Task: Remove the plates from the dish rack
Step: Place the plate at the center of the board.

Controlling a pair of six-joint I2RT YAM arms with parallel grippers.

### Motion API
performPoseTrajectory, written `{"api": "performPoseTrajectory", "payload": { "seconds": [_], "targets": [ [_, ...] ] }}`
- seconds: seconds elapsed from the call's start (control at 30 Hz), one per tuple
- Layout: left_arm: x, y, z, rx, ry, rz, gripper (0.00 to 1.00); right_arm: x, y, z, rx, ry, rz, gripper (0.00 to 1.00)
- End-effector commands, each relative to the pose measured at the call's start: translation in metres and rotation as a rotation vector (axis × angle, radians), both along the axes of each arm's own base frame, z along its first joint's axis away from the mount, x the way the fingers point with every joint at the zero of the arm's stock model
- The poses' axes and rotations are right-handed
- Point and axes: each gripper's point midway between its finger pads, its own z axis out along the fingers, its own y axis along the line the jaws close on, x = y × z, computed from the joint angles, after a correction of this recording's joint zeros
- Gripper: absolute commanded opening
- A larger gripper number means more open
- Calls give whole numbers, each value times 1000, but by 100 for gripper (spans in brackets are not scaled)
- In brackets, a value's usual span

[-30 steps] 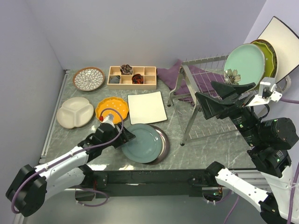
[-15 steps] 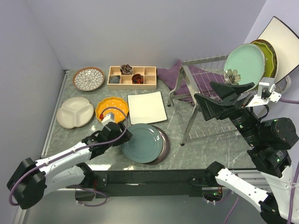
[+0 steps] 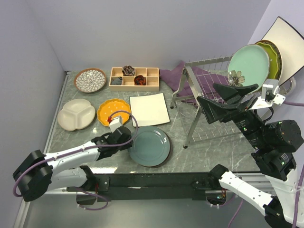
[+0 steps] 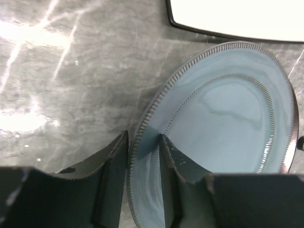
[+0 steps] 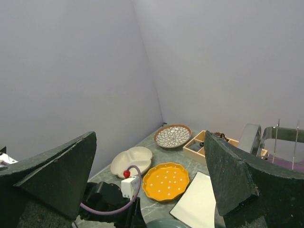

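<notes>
Over the last second the teal plate (image 3: 152,146) has gone from off-centre on a dark plate, with the dark rim showing, to lying more squarely over it near the front, just near of the white square plate (image 3: 149,109). Meanwhile the left gripper (image 4: 143,140) has narrowed across the plate's near-left rim. One finger is outside and one inside, seemingly pinching the rim, though contact is hard to confirm. That suggests repositioning rather than release. The plate has a blue-green glaze with a ribbed edge and a ribbed inner ring. The right gripper (image 3: 207,93) hangs wide apart and empty before the dish rack (image 3: 204,61), where the pale green plate (image 3: 248,64) and others wait upright.
</notes>
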Motion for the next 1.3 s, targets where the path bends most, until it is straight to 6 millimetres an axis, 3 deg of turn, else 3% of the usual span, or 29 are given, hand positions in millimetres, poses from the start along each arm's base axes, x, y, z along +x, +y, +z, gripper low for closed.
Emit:
{"api": "performPoseTrajectory", "payload": {
  "seconds": [0.0,0.17,0.4,0.5,0.67,0.8,1.13,1.27],
  "targets": [
    [13,-17,19,-27,-53,11,35,-7,-2,9,11,-42,10,100],
    [14,-18,19,-21,-51,17,36,-7,-3,9,10,-43,10,100],
    [13,-23,26,-51,-57,1,57,-6,-2,8,6,-36,8,100],
    [15,-14,29,-9,-66,24,59,-6,-1,7,5,-37,10,100],
    [14,-23,33,-47,-76,-11,52,-5,-1,7,3,-35,10,100],
    [13,-25,24,-39,-55,-19,45,-5,0,7,1,-36,12,100],
    [15,-34,25,-37,-57,-31,44,-4,-1,7,2,-34,3,100],
    [16,-29,32,-33,-75,-12,51,1,-3,6,4,-16,-20,100]
  ]
}}
